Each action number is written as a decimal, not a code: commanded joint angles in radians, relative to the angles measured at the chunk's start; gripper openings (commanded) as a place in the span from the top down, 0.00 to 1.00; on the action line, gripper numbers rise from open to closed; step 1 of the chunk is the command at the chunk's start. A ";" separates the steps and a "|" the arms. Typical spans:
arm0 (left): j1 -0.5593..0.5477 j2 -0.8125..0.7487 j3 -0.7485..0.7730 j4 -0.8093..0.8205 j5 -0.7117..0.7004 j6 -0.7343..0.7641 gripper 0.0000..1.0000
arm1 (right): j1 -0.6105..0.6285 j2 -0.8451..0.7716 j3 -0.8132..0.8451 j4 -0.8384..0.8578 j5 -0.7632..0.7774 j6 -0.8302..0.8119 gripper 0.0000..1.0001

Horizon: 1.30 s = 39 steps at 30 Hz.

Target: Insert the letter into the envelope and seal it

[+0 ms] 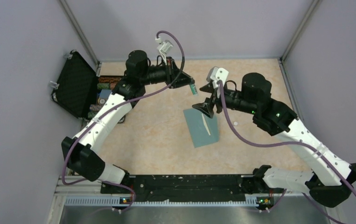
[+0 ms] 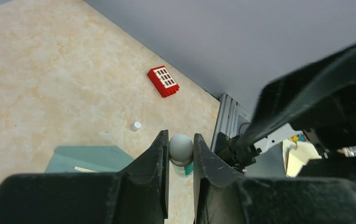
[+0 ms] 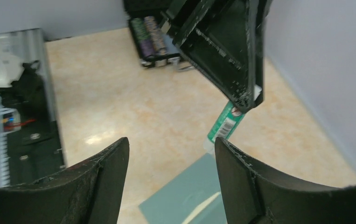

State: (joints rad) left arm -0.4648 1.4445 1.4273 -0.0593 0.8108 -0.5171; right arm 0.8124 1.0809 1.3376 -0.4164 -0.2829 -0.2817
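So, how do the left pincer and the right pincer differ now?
The left pincer is shut on a small tube; the right pincer is open and empty. The left pincer is past the envelope; the right pincer is at its far edge. Both are black.

Counting from my seat: two arms, left arm point(image 1: 106, 116) and right arm point(image 1: 302, 135). That makes two grippers, left gripper point(image 1: 188, 83) and right gripper point(image 1: 207, 107). Two white wrist cameras as well, one point(image 1: 164, 45) on the left, one point(image 1: 219, 74) on the right. One teal envelope point(image 1: 201, 128), just the one, with a single pale strip point(image 1: 205, 123) on it. One glue stick point(image 3: 226, 123). One small white cap point(image 2: 136, 125). One red block point(image 2: 163, 81) with a white grid face. One open black case point(image 1: 75, 84). Coloured rolls point(image 3: 150, 35) sit in it, and I can't get a firm number on those.
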 commanded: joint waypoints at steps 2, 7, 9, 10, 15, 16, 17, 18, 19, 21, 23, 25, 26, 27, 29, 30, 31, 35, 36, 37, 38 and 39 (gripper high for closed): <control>-0.036 -0.058 0.056 0.064 0.134 0.102 1.00 | -0.205 0.017 0.000 -0.104 -0.403 0.262 0.35; -0.058 -0.056 0.089 0.017 0.135 0.118 1.00 | -0.296 0.049 -0.019 -0.002 -0.451 0.349 0.37; -0.066 -0.055 0.093 0.016 0.136 0.118 1.00 | -0.296 0.049 -0.028 0.053 -0.462 0.360 0.38; -0.071 -0.054 0.095 0.017 0.136 0.116 1.00 | -0.297 0.050 -0.030 0.076 -0.473 0.364 0.40; -0.088 -0.046 0.105 0.025 0.128 0.106 1.00 | -0.297 0.077 -0.021 0.122 -0.539 0.367 0.45; -0.089 -0.045 0.106 0.028 0.126 0.102 1.00 | -0.297 0.082 -0.020 0.124 -0.554 0.365 0.47; -0.091 -0.045 0.109 0.031 0.124 0.097 1.00 | -0.298 0.087 -0.020 0.124 -0.560 0.365 0.49; -0.093 -0.043 0.112 0.035 0.123 0.093 1.00 | -0.297 0.090 -0.022 0.124 -0.561 0.368 0.51; -0.093 -0.042 0.114 0.037 0.121 0.090 1.00 | -0.297 0.092 -0.025 0.124 -0.560 0.368 0.52; -0.095 -0.041 0.118 0.041 0.112 0.085 1.00 | -0.296 0.095 -0.034 0.128 -0.558 0.370 0.54; -0.096 -0.040 0.124 0.040 0.108 0.082 1.00 | -0.297 0.097 -0.041 0.131 -0.555 0.369 0.57; -0.096 -0.038 0.130 0.040 0.109 0.084 1.00 | -0.297 0.098 -0.046 0.130 -0.549 0.370 0.58; -0.096 -0.038 0.133 0.040 0.108 0.083 1.00 | -0.297 0.099 -0.047 0.127 -0.545 0.365 0.60; -0.095 -0.036 0.135 0.042 0.108 0.082 1.00 | -0.297 0.100 -0.048 0.126 -0.543 0.364 0.61; -0.096 -0.034 0.138 0.045 0.108 0.079 1.00 | -0.297 0.103 -0.052 0.121 -0.537 0.362 0.62; -0.096 -0.031 0.140 0.046 0.107 0.077 1.00 | -0.297 0.101 -0.054 0.123 -0.538 0.362 0.65; -0.096 -0.030 0.140 0.046 0.109 0.075 1.00 | -0.297 0.100 -0.055 0.127 -0.537 0.364 0.70; -0.095 -0.027 0.135 0.050 0.102 0.068 1.00 | -0.297 0.099 -0.054 0.140 -0.536 0.363 0.95; -0.096 -0.027 0.131 0.050 0.097 0.068 0.96 | -0.296 0.097 -0.054 0.144 -0.534 0.366 1.00; -0.096 -0.029 0.125 0.051 0.084 0.067 0.82 | -0.296 0.096 -0.051 0.150 -0.530 0.369 1.00; -0.096 -0.030 0.117 0.051 0.073 0.064 0.66 | -0.297 0.094 -0.047 0.158 -0.525 0.376 1.00; -0.095 -0.031 0.109 0.078 0.065 0.058 0.53 | -0.296 0.096 -0.043 0.164 -0.519 0.387 1.00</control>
State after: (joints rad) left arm -0.5571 1.4292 1.5246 -0.0586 0.9173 -0.4423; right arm 0.5186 1.1816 1.2823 -0.3202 -0.8089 0.0906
